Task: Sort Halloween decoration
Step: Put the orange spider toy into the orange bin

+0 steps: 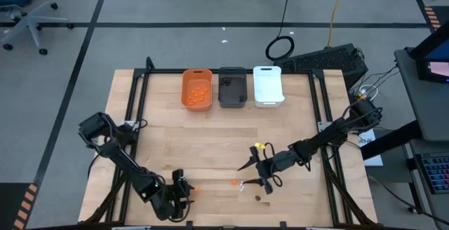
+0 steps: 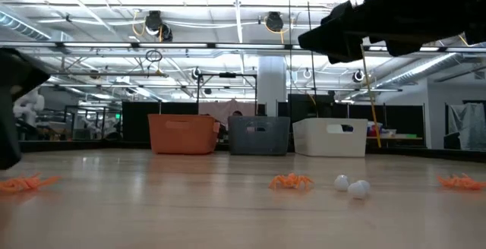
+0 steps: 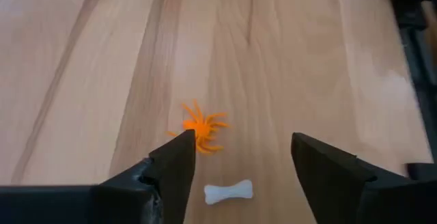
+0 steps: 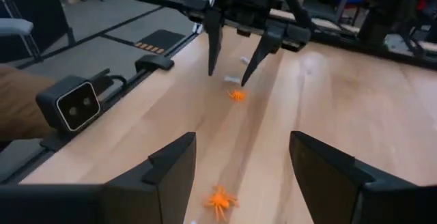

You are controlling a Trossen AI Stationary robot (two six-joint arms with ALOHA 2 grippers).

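Left tool (image 3: 235,166) wide near worktop (image 1: 210,139) front edge, over white bone (image 3: 229,192). Right tool (image 4: 239,176) wide mid-worktop. Orange bin (image 1: 197,88) holds orange pieces.

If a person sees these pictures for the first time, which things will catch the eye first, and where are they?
Three bins in a row at the table's far edge stand out: the orange bin, the dark grey bin and the white bin. Near the front edge, the left claw hangs open over an orange spider and a white bone. The right claw is open too, with another orange spider below it.
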